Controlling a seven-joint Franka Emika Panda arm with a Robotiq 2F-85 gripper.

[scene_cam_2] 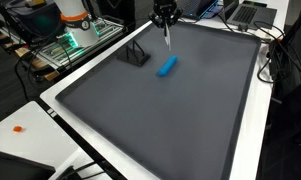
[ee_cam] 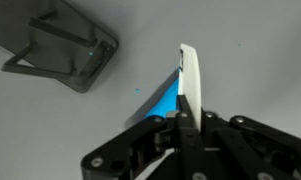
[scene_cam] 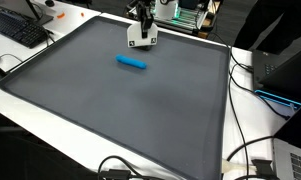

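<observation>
My gripper (ee_cam: 187, 122) is shut on a thin white flat, wide plate that points down toward a dark grey mat. In both exterior views the gripper (scene_cam: 143, 20) (scene_cam_2: 165, 22) hangs over the far part of the mat, and the plate (scene_cam_2: 167, 35) shows below it. A blue cylinder (scene_cam: 131, 62) (scene_cam_2: 168, 67) lies on the mat just beneath and beside the plate's edge; in the wrist view it (ee_cam: 162, 103) is partly hidden behind the plate. A small angled grey stand (ee_cam: 60, 50) (scene_cam_2: 137, 55) (scene_cam: 140, 41) sits on the mat close by.
The mat (scene_cam: 120, 110) (scene_cam_2: 180, 120) covers a white table. A keyboard (scene_cam: 18, 28) lies at one corner. Cables (scene_cam: 252, 150) and electronics (scene_cam_2: 75, 30) line the table edges, and laptops (scene_cam_2: 240, 12) stand at the far side.
</observation>
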